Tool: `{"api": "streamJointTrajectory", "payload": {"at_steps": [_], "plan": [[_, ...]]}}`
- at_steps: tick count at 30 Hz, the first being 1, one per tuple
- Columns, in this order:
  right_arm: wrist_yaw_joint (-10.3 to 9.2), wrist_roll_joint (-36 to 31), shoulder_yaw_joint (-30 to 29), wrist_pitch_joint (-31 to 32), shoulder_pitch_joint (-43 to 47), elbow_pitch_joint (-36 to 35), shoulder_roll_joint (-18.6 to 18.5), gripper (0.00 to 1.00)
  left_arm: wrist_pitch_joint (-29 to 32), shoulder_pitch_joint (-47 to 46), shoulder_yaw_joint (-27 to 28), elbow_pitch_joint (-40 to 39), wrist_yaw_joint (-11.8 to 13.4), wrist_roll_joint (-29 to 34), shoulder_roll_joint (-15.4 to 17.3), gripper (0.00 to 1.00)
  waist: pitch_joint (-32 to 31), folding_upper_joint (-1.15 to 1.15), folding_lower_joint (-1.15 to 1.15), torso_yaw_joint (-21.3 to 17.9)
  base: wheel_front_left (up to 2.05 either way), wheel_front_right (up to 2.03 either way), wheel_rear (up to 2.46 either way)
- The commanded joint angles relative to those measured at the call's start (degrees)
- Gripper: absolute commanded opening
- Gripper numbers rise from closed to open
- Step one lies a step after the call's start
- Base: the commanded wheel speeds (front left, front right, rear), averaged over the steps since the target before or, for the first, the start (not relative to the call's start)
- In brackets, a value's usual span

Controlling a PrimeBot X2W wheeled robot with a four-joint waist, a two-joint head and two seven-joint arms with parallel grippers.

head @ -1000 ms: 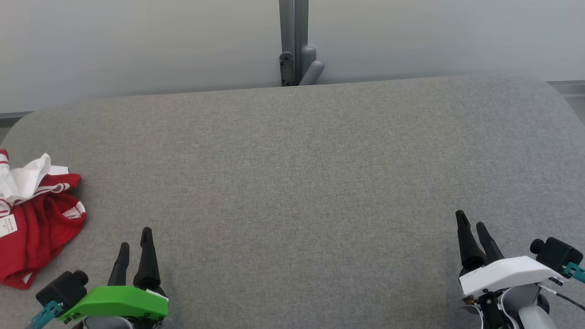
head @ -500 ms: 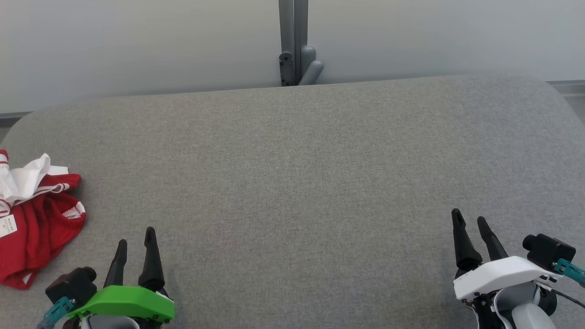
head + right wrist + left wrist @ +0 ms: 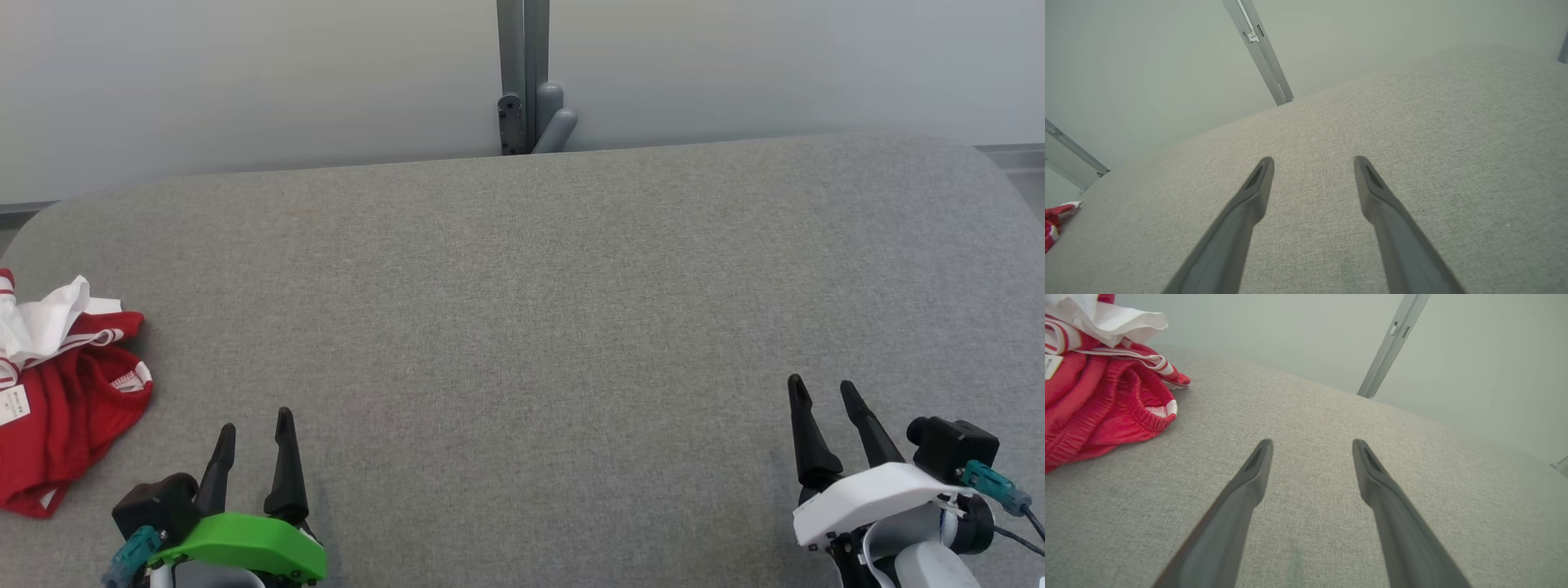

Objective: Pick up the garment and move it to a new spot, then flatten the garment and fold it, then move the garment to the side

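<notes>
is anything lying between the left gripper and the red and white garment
Nothing: bare grey fabric tabletop runs from the open left gripper to the crumpled red and white garment, plain in the head and left wrist views.

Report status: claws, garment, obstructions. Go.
Left claw open, empty. Right claw open, empty. Garment crumpled at left edge of table, not gripped. Nothing between Left claw and Garment.

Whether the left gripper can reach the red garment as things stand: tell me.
Probably yes. The left gripper is open and holds nothing, the red garment lies crumpled close to its left on the grey table, and nothing stands between them.
</notes>
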Motion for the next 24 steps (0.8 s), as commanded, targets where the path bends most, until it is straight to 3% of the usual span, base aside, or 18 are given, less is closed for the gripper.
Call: {"api": "streamJointTrajectory", "payload": {"at_steps": [1, 24], "plan": [[0.03, -1.7, 0.3, -0.7, -0.7, -0.2, -0.2, 1.00, -0.6, 0.2, -0.2, -0.3, 0.0, 2.0, 0.4, 1.00, 0.0, 0.00, 0.00, 0.0, 0.00, 0.00, 0.00], [0.03, -13.8, -1.1, -3.4, -0.9, -0.5, 0.2, 1.00, -3.3, 0.9, 0.0, 0.9, 1.0, 11.6, 0.5, 1.00, 0.1, 0.00, 0.00, -0.3, 0.00, 0.00, 0.00]]}}
